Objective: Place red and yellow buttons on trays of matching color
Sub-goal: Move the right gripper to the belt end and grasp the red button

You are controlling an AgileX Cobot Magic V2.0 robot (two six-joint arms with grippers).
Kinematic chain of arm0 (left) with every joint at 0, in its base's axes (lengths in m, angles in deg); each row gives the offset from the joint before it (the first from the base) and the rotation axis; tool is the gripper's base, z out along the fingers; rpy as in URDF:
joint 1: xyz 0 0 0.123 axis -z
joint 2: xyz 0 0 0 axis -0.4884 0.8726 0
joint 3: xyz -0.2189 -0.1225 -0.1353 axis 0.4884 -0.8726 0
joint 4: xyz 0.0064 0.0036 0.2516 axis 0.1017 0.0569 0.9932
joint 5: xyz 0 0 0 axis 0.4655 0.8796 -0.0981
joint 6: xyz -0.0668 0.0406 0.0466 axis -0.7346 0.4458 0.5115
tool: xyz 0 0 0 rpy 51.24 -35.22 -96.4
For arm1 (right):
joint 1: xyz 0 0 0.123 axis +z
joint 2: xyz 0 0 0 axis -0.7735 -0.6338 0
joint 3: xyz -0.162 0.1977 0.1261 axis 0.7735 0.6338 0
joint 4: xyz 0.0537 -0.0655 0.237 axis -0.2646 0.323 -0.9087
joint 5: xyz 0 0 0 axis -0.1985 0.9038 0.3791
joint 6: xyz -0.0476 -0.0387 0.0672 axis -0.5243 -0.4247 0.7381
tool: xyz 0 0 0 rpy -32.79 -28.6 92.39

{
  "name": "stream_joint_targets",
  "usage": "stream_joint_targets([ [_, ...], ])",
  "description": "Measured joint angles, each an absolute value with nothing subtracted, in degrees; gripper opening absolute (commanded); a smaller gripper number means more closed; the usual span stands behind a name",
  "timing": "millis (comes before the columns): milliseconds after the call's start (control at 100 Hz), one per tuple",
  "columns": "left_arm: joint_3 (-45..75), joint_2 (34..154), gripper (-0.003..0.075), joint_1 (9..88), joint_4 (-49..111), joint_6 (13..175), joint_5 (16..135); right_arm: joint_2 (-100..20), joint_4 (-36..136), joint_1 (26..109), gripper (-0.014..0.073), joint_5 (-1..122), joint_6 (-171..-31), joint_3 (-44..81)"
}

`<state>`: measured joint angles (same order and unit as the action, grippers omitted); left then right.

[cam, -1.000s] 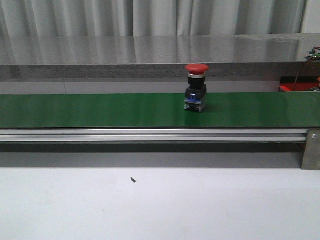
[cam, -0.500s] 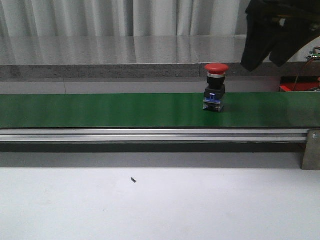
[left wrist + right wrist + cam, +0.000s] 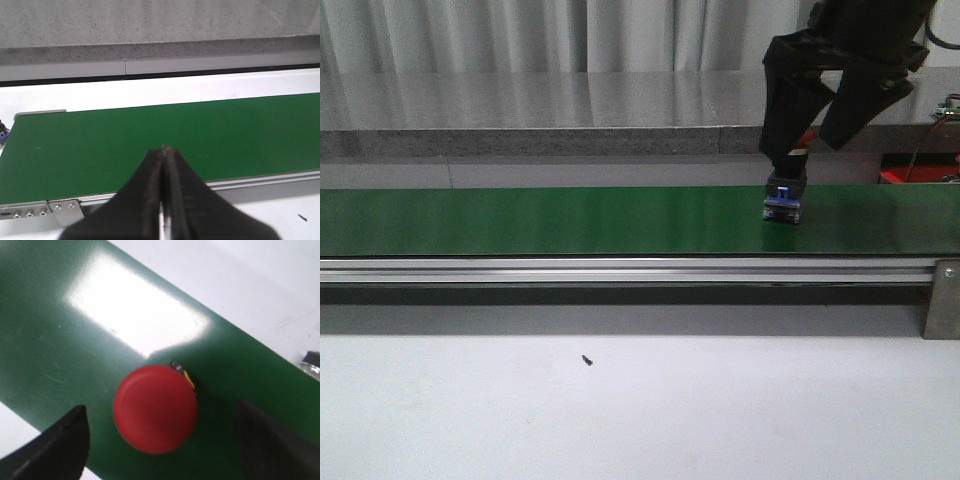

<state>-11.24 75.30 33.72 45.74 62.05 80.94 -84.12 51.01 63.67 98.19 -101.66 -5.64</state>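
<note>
Fingers of the right gripper (image 3: 807,140) are spread wide, nothing clamped yet, and the red button (image 3: 155,409) sits between them, roughly centred under the wrist cam w/ a clear gap to each finger. In the front view you mostly get its black-and-blue base below the fingertips, standing upright on the green belt (image 3: 540,220); the red cap is partly hidden behind the gripper.

Handling, as a guess: rigid plastic, light, tall for its footprint, so it'll tip if one finger touches first. The mushroom cap looks smooth and domed, prob. slippery. You'd do better to take hold lower, on the black collar or body under the cap, squeezing both sides evenly.

Left gripper (image 3: 163,200) is clenched shut on nothing, hovering above the belt's near edge, well apart from the button.

No trays identifiable in any view.
</note>
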Motion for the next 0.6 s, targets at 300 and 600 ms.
stream_joint_targets([
  [300, -11.24, 75.30, -0.0020, 33.72, 45.74, 62.05, 80.94, -85.72, 52.76, 63.67, 0.0272, 99.62, -100.71, -6.16],
  [600, -11.24, 75.30, -0.0020, 33.72, 45.74, 62.05, 80.94, -85.72, 54.67, 61.84, 0.0246, 106.38, -99.79, -10.50],
])
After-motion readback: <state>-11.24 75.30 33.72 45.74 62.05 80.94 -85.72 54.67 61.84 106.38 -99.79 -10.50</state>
